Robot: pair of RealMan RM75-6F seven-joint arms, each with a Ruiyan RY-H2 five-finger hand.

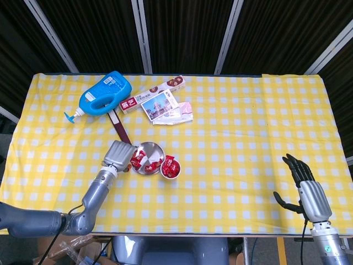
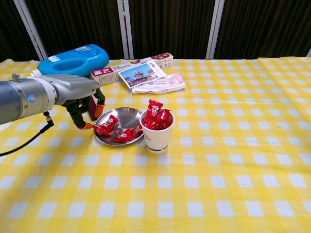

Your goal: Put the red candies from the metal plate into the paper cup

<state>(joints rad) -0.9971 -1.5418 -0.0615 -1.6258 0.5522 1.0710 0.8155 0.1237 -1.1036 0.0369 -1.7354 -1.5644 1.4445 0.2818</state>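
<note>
A metal plate (image 2: 127, 116) (image 1: 153, 149) lies in the middle of the table, with several red candies (image 2: 106, 125) (image 1: 138, 160) on it. Touching its right rim stands a white paper cup (image 2: 157, 137) (image 1: 170, 173), heaped with red candies (image 2: 155, 116). My left hand (image 2: 80, 94) (image 1: 117, 153) hovers at the plate's left edge, its fingers apart and pointing down, and it holds nothing. My right hand (image 1: 309, 190) hovers over the near right corner of the table, fingers spread and empty; only the head view shows it.
Behind the plate lie a blue detergent bottle (image 1: 102, 95), a long cookie box (image 1: 151, 93), a picture card (image 1: 159, 106) and a pink packet (image 1: 185, 109). A dark brown bar (image 1: 120, 130) lies just behind my left hand. A yellow checked cloth (image 1: 248, 138) covers the table.
</note>
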